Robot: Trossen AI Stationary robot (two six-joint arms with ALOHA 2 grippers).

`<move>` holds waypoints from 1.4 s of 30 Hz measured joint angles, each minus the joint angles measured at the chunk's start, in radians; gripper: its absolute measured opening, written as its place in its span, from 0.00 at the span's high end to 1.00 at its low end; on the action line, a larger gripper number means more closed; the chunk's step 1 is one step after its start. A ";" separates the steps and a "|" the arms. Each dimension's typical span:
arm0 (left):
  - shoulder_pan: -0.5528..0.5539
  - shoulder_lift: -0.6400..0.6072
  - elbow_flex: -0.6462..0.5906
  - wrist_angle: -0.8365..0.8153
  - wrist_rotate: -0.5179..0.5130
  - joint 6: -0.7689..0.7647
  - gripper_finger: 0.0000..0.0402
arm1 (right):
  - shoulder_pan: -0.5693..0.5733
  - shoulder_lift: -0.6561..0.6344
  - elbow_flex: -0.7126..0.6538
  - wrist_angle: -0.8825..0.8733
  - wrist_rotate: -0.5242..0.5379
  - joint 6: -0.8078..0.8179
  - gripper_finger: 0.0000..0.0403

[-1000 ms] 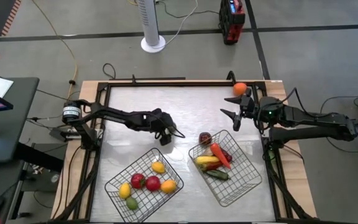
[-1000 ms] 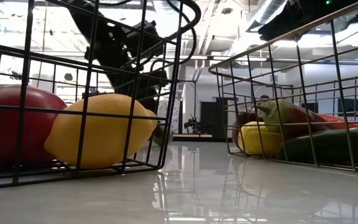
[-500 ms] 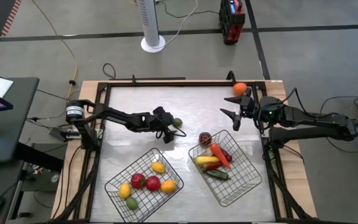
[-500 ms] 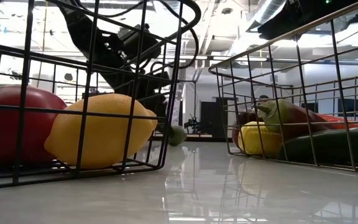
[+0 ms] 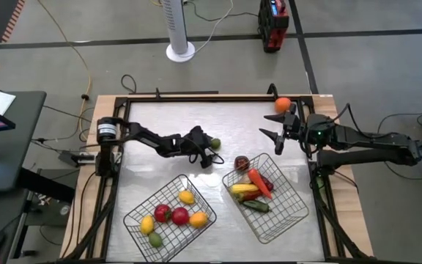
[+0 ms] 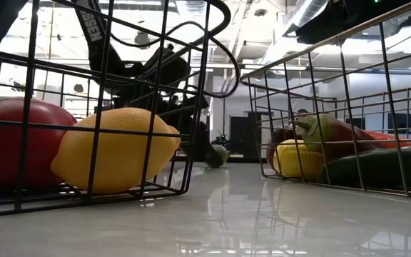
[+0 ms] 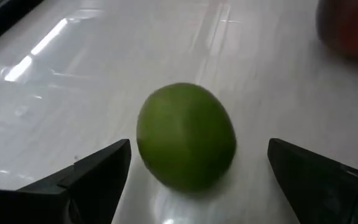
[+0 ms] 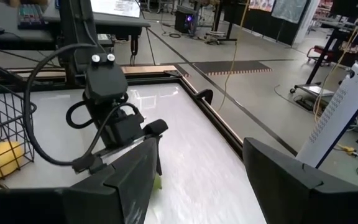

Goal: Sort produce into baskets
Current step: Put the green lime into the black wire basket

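Seen from the left wrist, a green lime (image 7: pixel 186 137) lies loose on the white tabletop (image 7: pixel 104 74), between the spread fingers of the left tool (image 7: pixel 191 180), which grip nothing. A second ago this arm hung farther back and no lime showed beside it; now it has reached forward and the lime (image 5: pixel 215 144) sits just off its tip, near the middle of the tabletop. A closing grasp looks like the next step. Nearer the front edge, the left basket (image 5: pixel 134 214) holds lemons and red fruit, the right basket (image 5: pixel 290 215) a carrot, corn and cucumber. Farther off, the right tool (image 5: pixel 272 136) waits half open and empty, beside an orange (image 5: pixel 282 104) at the far corner.
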 joint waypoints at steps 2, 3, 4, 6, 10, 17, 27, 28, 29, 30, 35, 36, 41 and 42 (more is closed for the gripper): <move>0.000 0.013 0.000 0.039 -0.013 0.008 0.08 | 0.000 0.000 0.000 0.000 0.000 -0.003 0.34; 0.000 0.018 0.001 0.065 -0.022 0.012 0.08 | -0.002 0.000 0.000 0.000 0.000 -0.005 0.34; 0.002 0.018 0.001 0.071 -0.028 0.013 0.08 | -0.002 0.000 0.000 0.000 0.000 -0.006 0.34; 0.004 0.026 0.000 0.094 -0.032 0.016 0.08 | -0.002 0.000 0.000 0.000 0.000 -0.006 0.34; 0.004 0.032 0.000 0.108 -0.041 0.021 0.14 | -0.002 0.000 0.000 0.000 0.000 -0.006 0.34; 0.006 0.032 0.000 0.127 -0.032 0.019 0.38 | -0.002 0.000 0.000 0.003 0.001 -0.007 0.34; 0.007 -0.052 0.000 0.102 -0.003 0.031 0.54 | -0.002 0.000 0.000 0.002 0.001 -0.010 0.34; 0.006 -0.080 0.000 0.093 -0.003 0.033 0.53 | -0.002 0.000 0.000 0.000 0.001 -0.010 0.34; 0.007 -0.113 0.000 0.072 -0.002 0.035 0.52 | -0.002 0.000 0.000 -0.002 0.001 -0.010 0.34; 0.006 -0.149 0.000 0.052 0.007 0.035 0.52 | -0.002 0.000 0.000 -0.003 0.001 -0.010 0.34; -0.009 -0.357 0.000 -0.110 0.225 0.035 0.51 | -0.002 0.000 0.000 -0.016 0.001 -0.009 0.34; -0.014 -0.398 0.000 -0.146 0.300 0.025 0.51 | -0.002 0.000 0.000 -0.016 0.001 -0.009 0.34; -0.058 -0.565 0.000 -0.258 0.661 -0.133 0.51 | -0.002 0.000 0.000 -0.015 0.002 -0.002 0.34; -0.076 -0.586 0.000 -0.274 0.702 -0.172 0.51 | -0.002 0.000 0.000 -0.015 0.002 -0.002 0.34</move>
